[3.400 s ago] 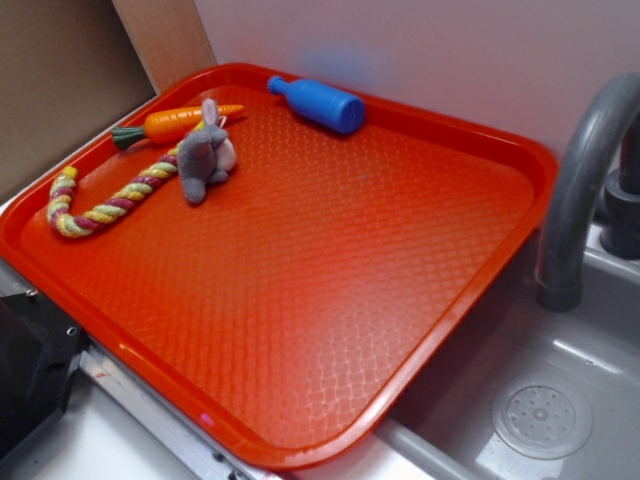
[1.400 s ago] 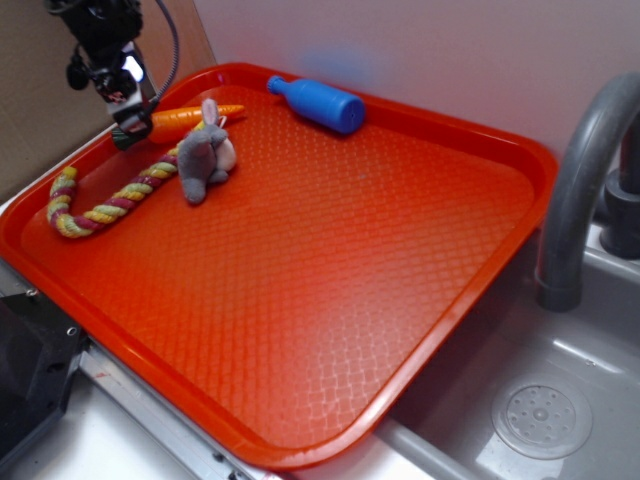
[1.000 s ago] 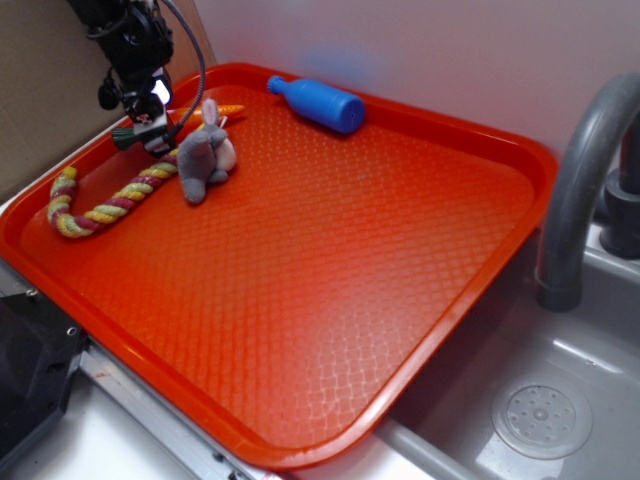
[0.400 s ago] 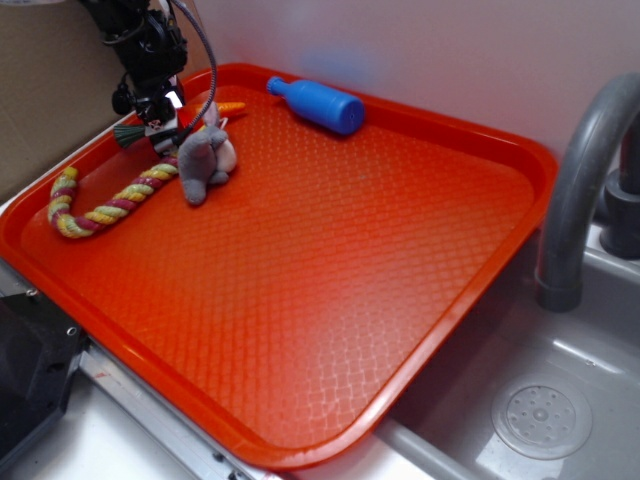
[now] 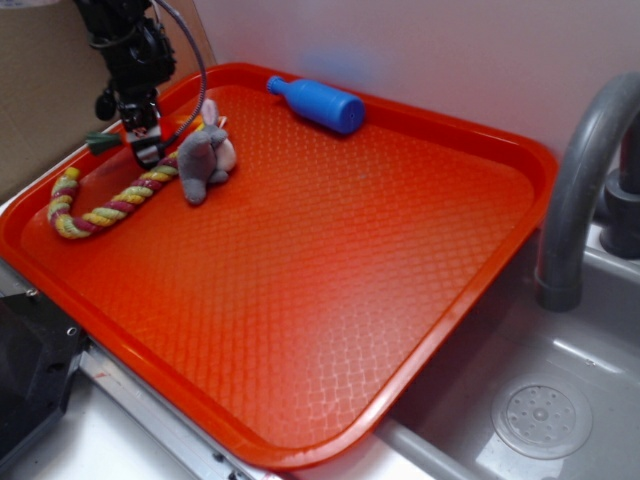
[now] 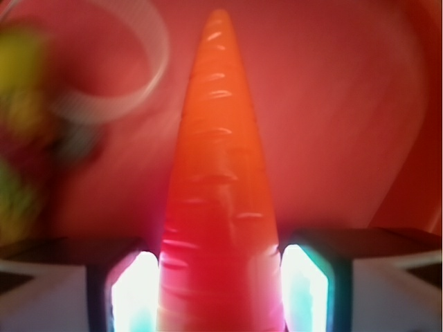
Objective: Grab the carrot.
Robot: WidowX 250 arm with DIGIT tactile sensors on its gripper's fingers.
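Note:
The carrot (image 6: pixel 220 173) fills the middle of the wrist view, its tapered orange tip pointing away. My gripper (image 6: pixel 220 290) is shut on its thick part, with both lit pads (image 6: pixel 135 290) pressed against its sides. In the exterior view the gripper (image 5: pixel 143 140) stands at the far left corner of the red tray (image 5: pixel 330 300). There only the carrot's dark green stem end (image 5: pixel 101 143) sticks out to the left of the fingers, and most of the orange body is hidden behind them.
The multicoloured braided rope (image 5: pixel 100 205) curves just in front of the gripper. The grey plush bunny (image 5: pixel 205 155) lies to its right. A blue bottle (image 5: pixel 320 102) lies at the tray's far edge. A grey faucet (image 5: pixel 580 180) and sink (image 5: pixel 540 410) are on the right.
The gripper came in from the upper left, lowered over the carrot and shut on it. The carrot has shifted left: its tip no longer shows beside the bunny.

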